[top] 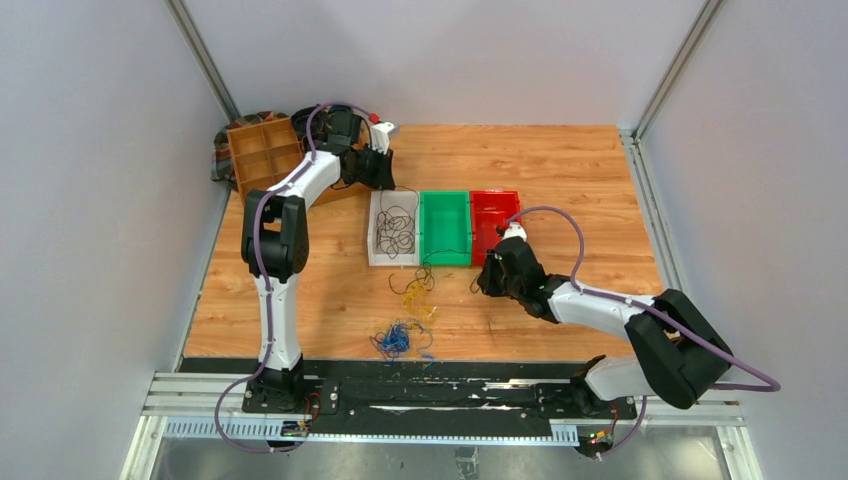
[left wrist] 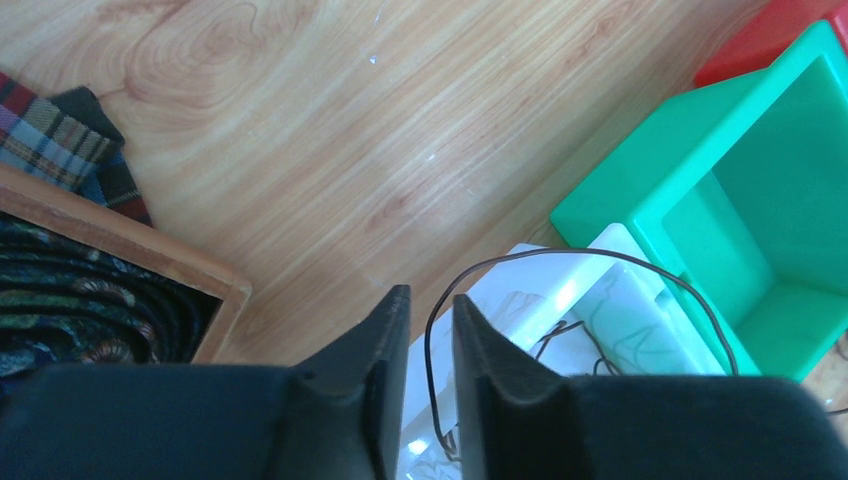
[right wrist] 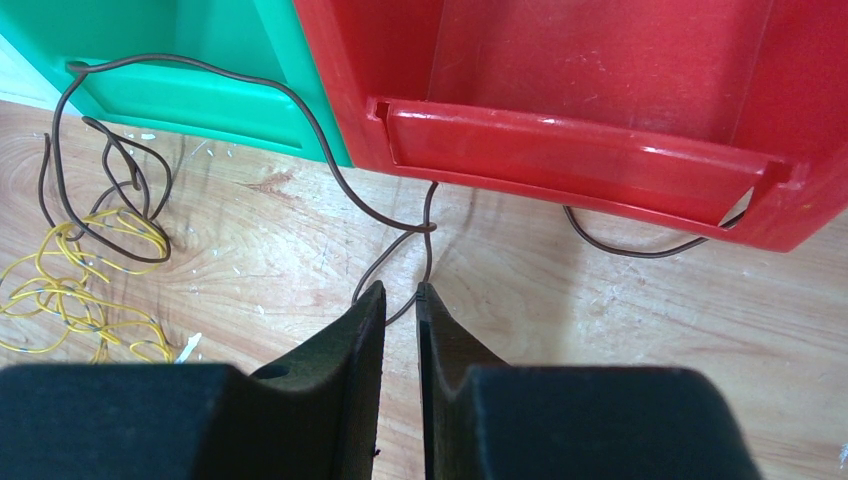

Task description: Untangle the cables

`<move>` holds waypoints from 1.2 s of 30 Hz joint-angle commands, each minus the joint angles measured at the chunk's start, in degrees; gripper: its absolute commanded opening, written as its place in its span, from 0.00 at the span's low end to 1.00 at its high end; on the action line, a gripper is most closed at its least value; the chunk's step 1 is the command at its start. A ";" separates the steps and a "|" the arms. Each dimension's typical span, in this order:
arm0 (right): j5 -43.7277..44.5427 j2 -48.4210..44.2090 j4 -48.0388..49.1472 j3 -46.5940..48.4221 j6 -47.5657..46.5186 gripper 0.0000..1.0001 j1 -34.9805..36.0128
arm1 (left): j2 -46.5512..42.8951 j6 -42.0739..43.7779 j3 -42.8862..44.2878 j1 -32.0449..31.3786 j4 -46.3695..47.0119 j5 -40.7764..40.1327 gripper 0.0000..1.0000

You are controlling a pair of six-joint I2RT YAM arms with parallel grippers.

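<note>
Some black cables [top: 397,228] lay in the white bin [top: 393,261], but your yellow bunch [top: 418,298] and blue bunch [top: 398,340] sat loose toward the tabletop's near edge, and your left gripper [left wrist: 430,295] and right gripper [right wrist: 400,288] stood nearly closed around black strands [right wrist: 330,165], grip unclear.

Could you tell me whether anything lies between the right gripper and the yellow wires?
Nothing solid does: only bare table and a dark wire, which runs from between the fingers of the right gripper and loops over part of the yellow wires.
</note>
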 commanded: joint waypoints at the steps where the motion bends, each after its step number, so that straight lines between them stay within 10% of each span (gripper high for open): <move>1: 0.47 -0.83 0.80 -1.13 0.74 0.17 -1.13 | 0.28 0.07 1.34 0.06 0.42 0.91 0.08; 21: 1.72 -1.19 -0.20 -1.18 1.44 0.14 -1.14 | -16.71 -1.43 -9.88 0.15 3.61 10.50 0.01; 36: 2.20 -1.46 -0.81 -0.52 2.27 0.12 -1.20 | -18.04 28.37 -25.89 -13.43 12.47 -27.73 0.01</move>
